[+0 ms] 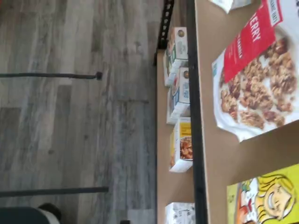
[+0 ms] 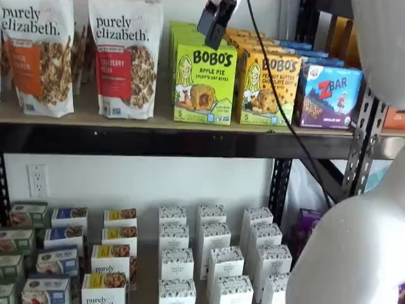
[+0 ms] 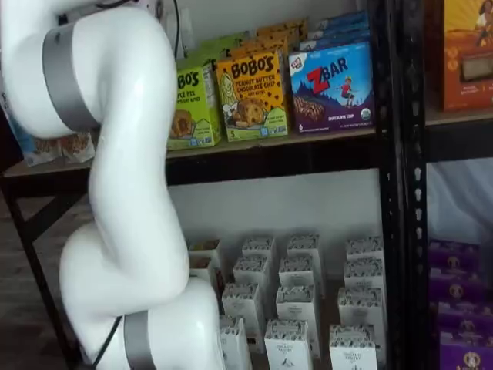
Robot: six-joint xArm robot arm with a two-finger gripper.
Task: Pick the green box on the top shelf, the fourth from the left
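The pincer hangs just above the green Bobo's Apple Pie box, whose front row stands on the top shelf, untouched. Fingers show side-on, so open or closed, I can't tell. Descent, grasp and lift all remain.

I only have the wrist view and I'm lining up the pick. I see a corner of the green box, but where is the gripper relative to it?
Observer: In a shelf view the gripper hangs at the green box's top edge, not gripping it. I cannot tell whether the fingers are open.
Operator: What stands on the side I can't see?
Observer: An orange Bobo's box, upright and close against it.
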